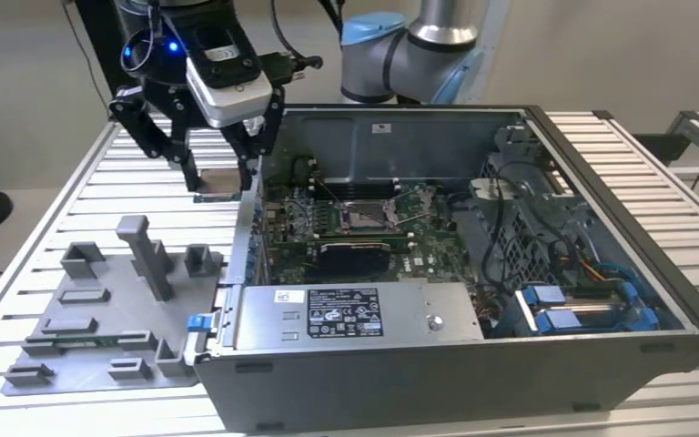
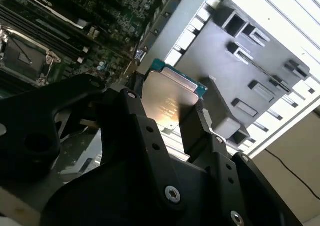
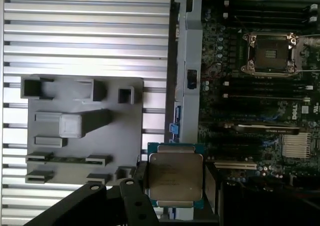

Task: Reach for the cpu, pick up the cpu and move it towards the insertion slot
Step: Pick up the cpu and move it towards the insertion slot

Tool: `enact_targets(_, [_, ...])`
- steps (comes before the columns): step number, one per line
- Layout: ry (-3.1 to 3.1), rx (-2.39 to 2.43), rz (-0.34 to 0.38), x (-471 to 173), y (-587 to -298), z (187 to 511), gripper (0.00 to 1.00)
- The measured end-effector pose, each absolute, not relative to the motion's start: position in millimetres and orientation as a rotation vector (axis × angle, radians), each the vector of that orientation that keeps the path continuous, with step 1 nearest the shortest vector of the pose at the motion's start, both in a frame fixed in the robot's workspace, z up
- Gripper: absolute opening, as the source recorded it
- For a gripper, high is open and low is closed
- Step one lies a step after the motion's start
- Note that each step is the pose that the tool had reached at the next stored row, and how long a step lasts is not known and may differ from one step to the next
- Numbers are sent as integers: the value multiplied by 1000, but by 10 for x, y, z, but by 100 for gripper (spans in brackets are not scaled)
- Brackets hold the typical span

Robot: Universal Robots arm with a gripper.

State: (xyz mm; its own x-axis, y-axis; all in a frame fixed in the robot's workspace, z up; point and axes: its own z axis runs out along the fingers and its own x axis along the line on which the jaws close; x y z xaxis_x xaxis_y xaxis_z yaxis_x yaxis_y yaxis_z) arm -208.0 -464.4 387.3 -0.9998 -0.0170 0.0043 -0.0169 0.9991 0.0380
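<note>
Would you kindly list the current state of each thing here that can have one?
cpu: held in the tool, lifted off the table, outside the case.
tool: shut on the cpu.
insertion slot: empty, frame open.
computer case: side panel off, interior exposed.
grey fixture tray: flat on the slatted table; one slot holds a green strip.

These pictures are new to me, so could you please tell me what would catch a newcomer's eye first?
The gripper holds the cpu above the slatted table, just outside the open computer case on the exterior view's left. Inside, the insertion slot sits on the green motherboard. A grey fixture tray lies beside the case.
</note>
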Motion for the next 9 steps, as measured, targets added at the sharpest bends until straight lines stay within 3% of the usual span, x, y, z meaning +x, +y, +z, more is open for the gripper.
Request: enact_targets(9, [-3136,27,-60,-1893,-4644,3873,0])
